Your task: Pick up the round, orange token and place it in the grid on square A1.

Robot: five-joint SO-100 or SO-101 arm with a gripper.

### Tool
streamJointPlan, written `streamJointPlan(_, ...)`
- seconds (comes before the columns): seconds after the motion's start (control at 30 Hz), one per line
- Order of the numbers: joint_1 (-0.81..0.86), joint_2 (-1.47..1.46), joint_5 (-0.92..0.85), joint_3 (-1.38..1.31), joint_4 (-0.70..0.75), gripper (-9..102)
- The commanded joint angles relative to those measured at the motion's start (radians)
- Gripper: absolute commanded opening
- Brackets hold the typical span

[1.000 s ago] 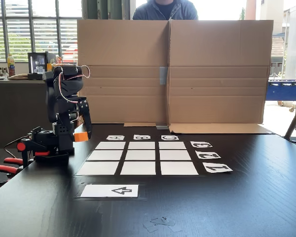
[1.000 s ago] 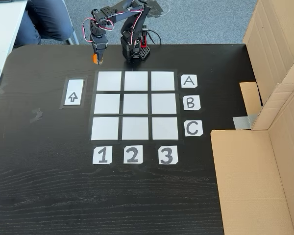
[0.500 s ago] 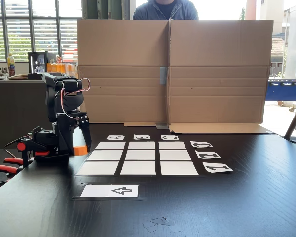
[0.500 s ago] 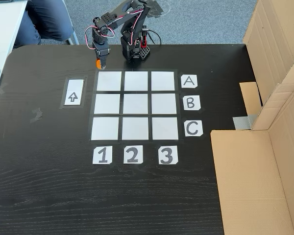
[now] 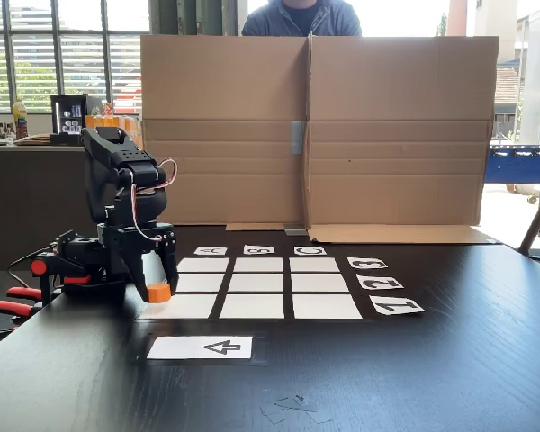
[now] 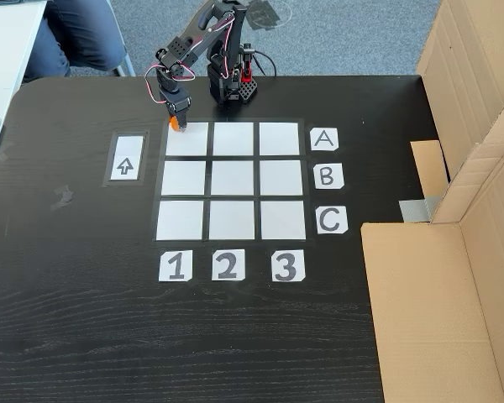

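Observation:
My gripper (image 5: 158, 286) is shut on the orange token (image 5: 159, 292), fingers pointing down, low over the black table. In the fixed view from above, the gripper (image 6: 175, 122) holds the token (image 6: 175, 127) at the top left corner of square A1 (image 6: 191, 143), the grid's (image 6: 232, 178) cell nearest the arm. In the low fixed view, square A1 (image 5: 184, 308) is the near left cell of the grid (image 5: 261, 283), and the token hangs at its far left edge. I cannot tell whether the token touches the surface.
A white arrow card (image 5: 201, 347) (image 6: 126, 158) lies beside the grid. A tall cardboard wall (image 5: 310, 135) (image 6: 454, 252) bounds the table's far side. Red-handled clamps (image 5: 13, 301) hold the arm base (image 5: 81, 265). A person (image 6: 76, 34) sits past the table edge.
The gripper has swung from beside the arm's base toward the grid and dropped lower, carrying the token to the corner of square A1.

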Motion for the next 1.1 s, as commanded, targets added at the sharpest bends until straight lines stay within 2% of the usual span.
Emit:
streamJointPlan(0.0,-0.02,-0.012,0.0,-0.005,-0.009,2)
streamJointPlan(1.07,-0.126,-0.069,0.005,0.0,-0.071,2)
